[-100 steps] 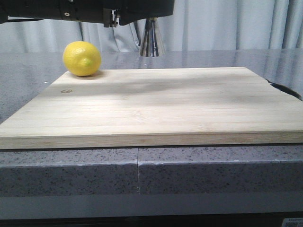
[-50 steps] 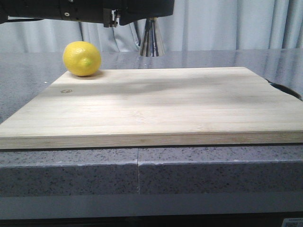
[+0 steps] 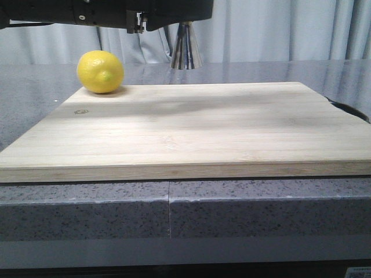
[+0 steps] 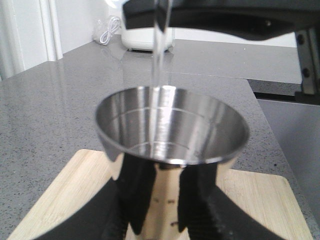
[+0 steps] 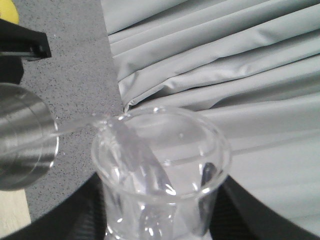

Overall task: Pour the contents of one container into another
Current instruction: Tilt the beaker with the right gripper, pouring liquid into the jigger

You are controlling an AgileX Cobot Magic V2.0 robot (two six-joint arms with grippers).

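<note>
1. Small clear glass beaker: lower centre of the right wrist view, tilted, pinched by the right gripper.
2. Thin clear stream of liquid: falls from the beaker's spout into item 3.
3. Shiny steel hourglass-shaped jigger: centre of the left wrist view, upright, clamped by the left gripper; upper centre of the front view.
4. Pale wooden cutting board: middle of the front view.
5. Yellow lemon: board's upper-left corner.
6. Grey speckled countertop.
</note>
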